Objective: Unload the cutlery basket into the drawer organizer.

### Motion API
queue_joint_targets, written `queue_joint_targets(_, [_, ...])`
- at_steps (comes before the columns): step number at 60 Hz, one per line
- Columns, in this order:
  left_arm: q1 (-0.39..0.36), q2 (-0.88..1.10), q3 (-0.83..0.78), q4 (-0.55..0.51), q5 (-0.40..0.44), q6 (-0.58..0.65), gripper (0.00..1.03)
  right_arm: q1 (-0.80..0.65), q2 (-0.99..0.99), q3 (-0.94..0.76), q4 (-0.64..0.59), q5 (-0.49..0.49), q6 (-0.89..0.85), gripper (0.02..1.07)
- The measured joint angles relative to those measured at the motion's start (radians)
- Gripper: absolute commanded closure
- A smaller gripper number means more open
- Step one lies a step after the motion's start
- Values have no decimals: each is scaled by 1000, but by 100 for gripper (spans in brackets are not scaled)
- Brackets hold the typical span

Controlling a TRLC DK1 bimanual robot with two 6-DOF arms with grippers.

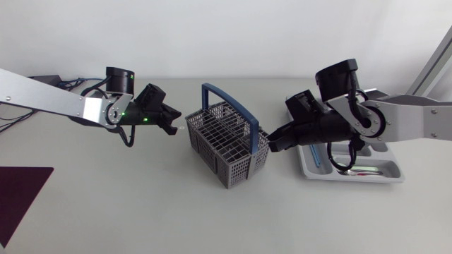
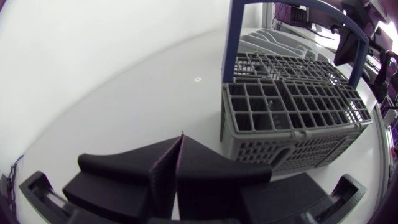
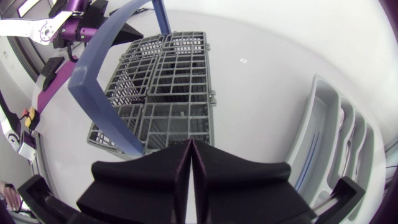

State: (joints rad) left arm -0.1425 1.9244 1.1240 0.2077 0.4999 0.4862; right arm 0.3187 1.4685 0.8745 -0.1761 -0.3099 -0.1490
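A plain pale desk (image 1: 106, 212) carries a grey cutlery basket (image 1: 226, 144) with a blue handle (image 1: 229, 106) at its middle. A grey drawer organizer (image 1: 381, 173) lies well to the basket's right. The left tool (image 1: 173, 120), fingers pressed together and holding nothing, hangs just beside the basket. The right tool (image 1: 272, 143), also closed and empty, is at the basket's opposite rim; whether it touches cannot be told.

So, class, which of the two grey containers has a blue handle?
The tall mesh cutlery basket; the drawer organizer beside it is a low flat tray and has none.
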Motion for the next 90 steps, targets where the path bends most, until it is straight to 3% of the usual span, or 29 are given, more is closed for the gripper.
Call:
queue_joint_targets(9, [-5, 72, 86, 0, 105, -60, 78, -6, 21, -3, 6, -2, 0, 102])
queue_joint_targets(24, [-16, 74, 87, -88, 226, -43, 79, -22, 34, 1, 23, -11, 0, 102])
queue_joint_targets(54, [41, -229, -240, -164, 259, 45, 79, -10, 67, 18, 44, 2, 0, 102])
queue_joint_targets(62, [54, -311, -291, -174, 260, 61, 78, -6, -8, 4, -6, 19, 5, 102])
queue_joint_targets(75, [56, -297, -281, -180, 262, 65, 78, -20, -200, -105, -55, 20, 4, 102])
queue_joint_targets(90, [52, -182, -192, -171, 262, 64, 78, -21, -175, -163, -33, 20, 4, 102])
